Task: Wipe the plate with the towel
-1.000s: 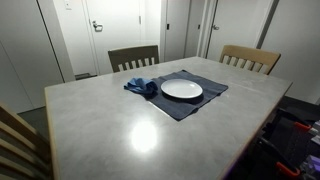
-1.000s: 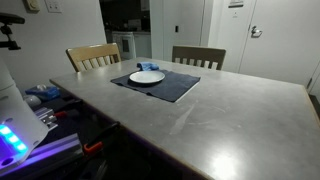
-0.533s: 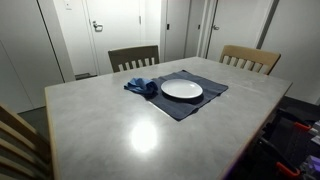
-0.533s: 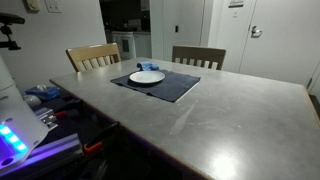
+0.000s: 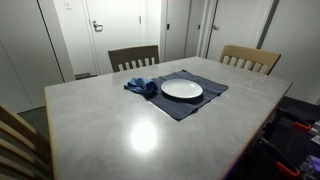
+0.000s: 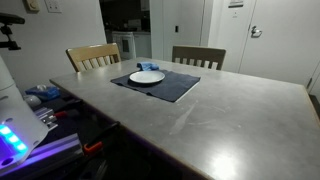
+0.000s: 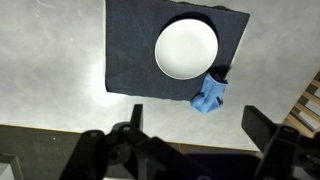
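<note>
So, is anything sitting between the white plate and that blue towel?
Nothing; in the wrist view the towel lies right beside the plate, both on the dark placemat.

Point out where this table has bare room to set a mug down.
Bare: the whole stretch of table from the placemat to the near edge, plus the end past the towel. Crowded only at the placemat, where plate and towel sit side by side.
</note>
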Action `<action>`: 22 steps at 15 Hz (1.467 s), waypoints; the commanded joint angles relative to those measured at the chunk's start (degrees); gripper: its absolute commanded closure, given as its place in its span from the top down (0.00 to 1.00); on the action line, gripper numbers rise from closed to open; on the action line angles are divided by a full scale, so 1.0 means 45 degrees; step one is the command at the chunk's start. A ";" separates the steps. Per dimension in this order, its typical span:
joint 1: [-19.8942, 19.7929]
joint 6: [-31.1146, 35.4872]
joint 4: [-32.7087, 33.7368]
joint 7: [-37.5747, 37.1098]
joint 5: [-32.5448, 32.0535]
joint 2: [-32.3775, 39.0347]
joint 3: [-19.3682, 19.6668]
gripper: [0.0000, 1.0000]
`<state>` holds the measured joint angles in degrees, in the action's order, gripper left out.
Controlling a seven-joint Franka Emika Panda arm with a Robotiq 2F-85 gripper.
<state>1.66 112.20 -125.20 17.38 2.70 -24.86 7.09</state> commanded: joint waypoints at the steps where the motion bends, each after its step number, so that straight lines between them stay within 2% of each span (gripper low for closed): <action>1: 0.0163 0.1061 0.0242 -0.0104 -0.0093 0.0853 -0.0573 1.00; 10: 0.0790 0.3117 0.1424 0.0256 0.1134 0.3557 -0.0974 1.00; 12: 0.0517 0.3146 0.0763 -0.0062 0.1632 0.2786 -0.0826 1.00; 13: 0.0587 0.3075 0.1008 -0.0092 0.1227 0.3196 -0.1060 1.00; 16: 0.0468 0.3062 0.1002 -0.0094 0.1402 0.2983 -0.0912 1.00; 22: 0.0462 0.2867 0.2405 0.0394 0.1480 0.4605 -0.0889 1.00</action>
<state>4.58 126.01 -119.45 16.92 8.69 -9.63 3.29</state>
